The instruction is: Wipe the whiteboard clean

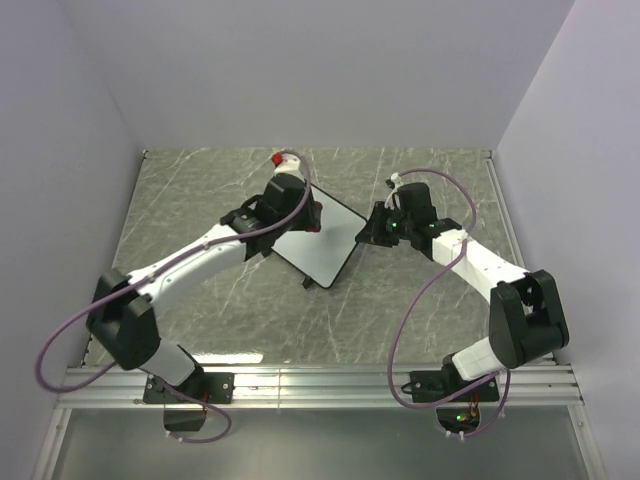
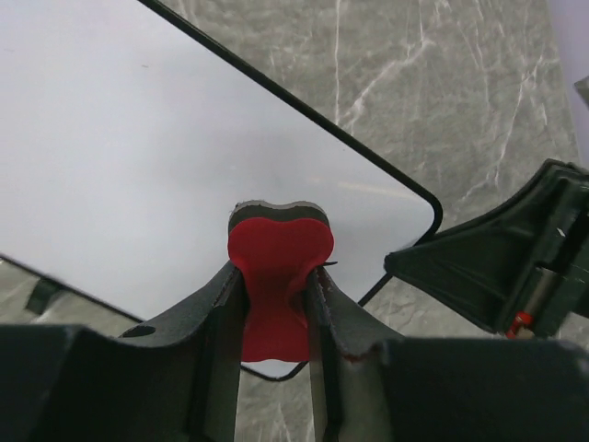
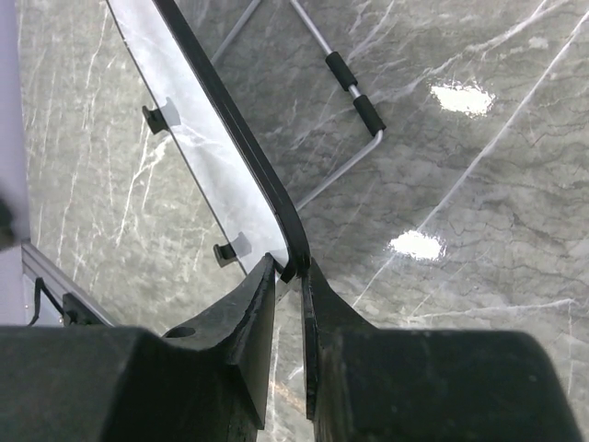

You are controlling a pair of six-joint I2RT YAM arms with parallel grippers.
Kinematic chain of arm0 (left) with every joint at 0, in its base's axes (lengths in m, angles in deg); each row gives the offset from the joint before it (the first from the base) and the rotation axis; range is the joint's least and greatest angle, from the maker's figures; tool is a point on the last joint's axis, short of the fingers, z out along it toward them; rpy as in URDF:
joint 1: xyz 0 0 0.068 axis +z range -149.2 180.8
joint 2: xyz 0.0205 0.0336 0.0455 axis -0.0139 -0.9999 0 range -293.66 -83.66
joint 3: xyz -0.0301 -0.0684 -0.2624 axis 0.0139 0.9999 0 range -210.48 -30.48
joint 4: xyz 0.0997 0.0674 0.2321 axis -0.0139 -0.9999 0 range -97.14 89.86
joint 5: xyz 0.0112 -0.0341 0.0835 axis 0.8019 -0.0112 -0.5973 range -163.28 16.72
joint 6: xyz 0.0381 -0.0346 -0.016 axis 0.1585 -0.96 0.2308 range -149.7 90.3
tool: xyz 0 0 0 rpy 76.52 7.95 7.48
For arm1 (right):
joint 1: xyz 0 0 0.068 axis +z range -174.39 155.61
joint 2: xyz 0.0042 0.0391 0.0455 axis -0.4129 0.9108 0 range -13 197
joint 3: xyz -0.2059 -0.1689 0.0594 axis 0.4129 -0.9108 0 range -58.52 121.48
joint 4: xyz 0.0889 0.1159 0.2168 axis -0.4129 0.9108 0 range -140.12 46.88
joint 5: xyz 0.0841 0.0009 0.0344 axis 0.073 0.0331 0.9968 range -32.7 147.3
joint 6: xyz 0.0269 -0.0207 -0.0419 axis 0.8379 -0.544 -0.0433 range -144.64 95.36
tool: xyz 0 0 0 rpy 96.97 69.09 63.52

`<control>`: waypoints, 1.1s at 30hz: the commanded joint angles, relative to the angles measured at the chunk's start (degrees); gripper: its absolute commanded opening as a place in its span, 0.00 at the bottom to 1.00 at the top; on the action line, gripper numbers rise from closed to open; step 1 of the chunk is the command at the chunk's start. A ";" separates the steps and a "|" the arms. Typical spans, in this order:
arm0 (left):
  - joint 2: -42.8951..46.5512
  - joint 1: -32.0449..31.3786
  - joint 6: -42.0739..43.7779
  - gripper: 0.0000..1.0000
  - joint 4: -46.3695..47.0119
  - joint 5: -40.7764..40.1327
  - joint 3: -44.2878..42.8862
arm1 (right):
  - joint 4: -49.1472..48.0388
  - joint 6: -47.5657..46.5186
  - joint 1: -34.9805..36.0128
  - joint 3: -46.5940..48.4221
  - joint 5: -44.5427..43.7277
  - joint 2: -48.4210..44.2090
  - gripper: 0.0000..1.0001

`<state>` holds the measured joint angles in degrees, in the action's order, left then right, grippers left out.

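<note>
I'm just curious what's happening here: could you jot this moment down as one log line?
left jaws: gripping red eraser over whiteboard | right jaws: clamped on whiteboard rim | surface: no marks visible

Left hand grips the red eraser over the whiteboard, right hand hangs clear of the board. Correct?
No. The right hand is not clear: it is shut on the rim of the whiteboard, as the right wrist view shows. The left hand does grip the red eraser over the board.
</note>
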<state>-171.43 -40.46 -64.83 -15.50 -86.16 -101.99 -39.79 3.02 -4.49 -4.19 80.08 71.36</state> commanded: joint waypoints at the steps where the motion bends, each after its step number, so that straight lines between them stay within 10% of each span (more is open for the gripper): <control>1: 5.32 1.35 0.25 0.00 -9.31 -3.63 -1.63 | 0.48 -0.51 1.19 -0.10 -4.77 -0.77 0.00; 8: 14.63 4.34 -3.62 0.00 -18.64 -0.31 9.97 | 0.66 0.38 1.19 -1.85 -8.63 -4.81 0.83; 21: 19.83 3.20 -11.36 0.00 -19.10 3.66 29.06 | 5.40 1.43 1.11 -6.51 -12.68 -20.54 0.86; 26: 14.30 3.20 -12.76 0.42 -20.33 2.08 28.79 | 8.56 1.69 1.02 -9.58 -13.64 -28.01 0.86; 33: 16.66 3.20 -13.64 0.71 -21.03 1.99 28.88 | 11.82 2.66 1.02 -12.93 -14.79 -36.18 0.86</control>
<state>-156.89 -37.07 -77.47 -35.60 -83.47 -72.48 -29.50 4.88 -3.63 -16.06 66.73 38.27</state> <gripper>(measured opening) 0.692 0.860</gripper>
